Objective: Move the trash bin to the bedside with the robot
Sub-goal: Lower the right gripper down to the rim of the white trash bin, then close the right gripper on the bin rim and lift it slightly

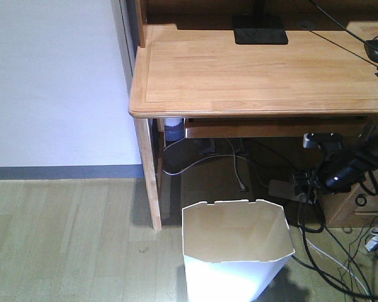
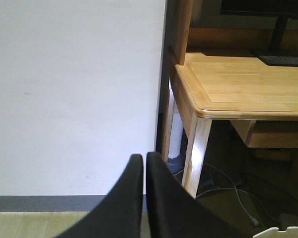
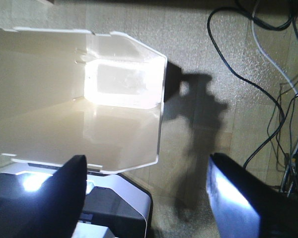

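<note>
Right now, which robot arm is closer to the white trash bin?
Right. The right end effector, open, hangs over the trash bin, by its rim. The left end effector, shut, faces the wall, with only a sliver of rim in its view's corner.

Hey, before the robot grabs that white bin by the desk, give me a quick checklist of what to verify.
1. Right gripper open: ok.
2. Trash bin upright, empty: ok.
3. Bin rim between right gripper's fingers: lines up in the right wrist view; depth cannot tell.
4. Left gripper shut, empty, apart from the bin: ok.
5. Floor path: not ok, cables lie beside the bin.
6. Bedside in sight: not ok, no view shows it.
</note>
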`<state>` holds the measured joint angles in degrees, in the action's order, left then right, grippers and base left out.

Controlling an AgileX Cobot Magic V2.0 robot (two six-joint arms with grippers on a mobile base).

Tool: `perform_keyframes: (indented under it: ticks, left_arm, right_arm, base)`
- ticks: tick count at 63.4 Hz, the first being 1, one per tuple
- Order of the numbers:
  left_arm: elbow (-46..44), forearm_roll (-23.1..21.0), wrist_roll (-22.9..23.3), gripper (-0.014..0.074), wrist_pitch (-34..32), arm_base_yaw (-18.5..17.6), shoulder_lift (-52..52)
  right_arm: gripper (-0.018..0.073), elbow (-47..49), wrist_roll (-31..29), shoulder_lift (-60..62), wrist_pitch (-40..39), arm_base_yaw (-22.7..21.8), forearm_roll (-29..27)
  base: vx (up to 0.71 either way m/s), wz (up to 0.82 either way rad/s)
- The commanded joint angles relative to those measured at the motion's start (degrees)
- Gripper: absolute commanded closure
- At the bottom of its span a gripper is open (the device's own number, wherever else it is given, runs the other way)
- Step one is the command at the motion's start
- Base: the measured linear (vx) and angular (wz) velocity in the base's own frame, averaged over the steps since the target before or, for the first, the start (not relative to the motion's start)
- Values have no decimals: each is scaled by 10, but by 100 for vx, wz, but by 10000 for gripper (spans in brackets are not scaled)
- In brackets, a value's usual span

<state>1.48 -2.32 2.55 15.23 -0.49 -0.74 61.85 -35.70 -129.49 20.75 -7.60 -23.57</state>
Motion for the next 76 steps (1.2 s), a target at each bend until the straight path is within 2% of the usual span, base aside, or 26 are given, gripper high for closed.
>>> perform_keyframes:
  ticks: [1, 20, 34, 39, 45, 51, 55, 64, 76]
  left_arm:
    - [11, -3, 3, 602, -40, -4, -8]
    - [11, -3, 3, 602, -40, -4, -8]
    - [11, -3, 3, 602, -40, -4, -8]
    - [11, -3, 3, 602, -40, -4, -8]
    - [11, -3, 3, 602, -40, -4, -8]
    - [11, -3, 3, 602, -40, -4, -8]
    - [11, -3, 3, 602, -40, -4, -8]
    - [11, -3, 3, 602, -40, -4, -8]
    - [11, -3, 3, 602, -40, -4, -8]
  right_arm:
    - [48, 33, -13, -21, -15, -2, -5]
    - [-16, 126, -17, -152, -13, -2, -3]
    - [-19, 200, -19, -239, 5, -1, 1]
    - [-19, 227, -19, -266, 16, 9, 28]
    - [-19, 261, 4, -294, 31, 21, 50]
    - [-19, 294, 55, -326, 46, 21, 54]
    - [-17, 319, 72, -349, 60, 19, 58]
    - [6, 372, 71, -395, 104, 19, 78]
    - [83, 434, 93, -441, 108, 19, 85]
  base:
    - [0, 0]
    - [0, 0]
    - [0, 0]
    - [0, 0]
    - [0, 0]
    - [0, 0]
    - [0, 0]
    - [0, 0]
    - [0, 0]
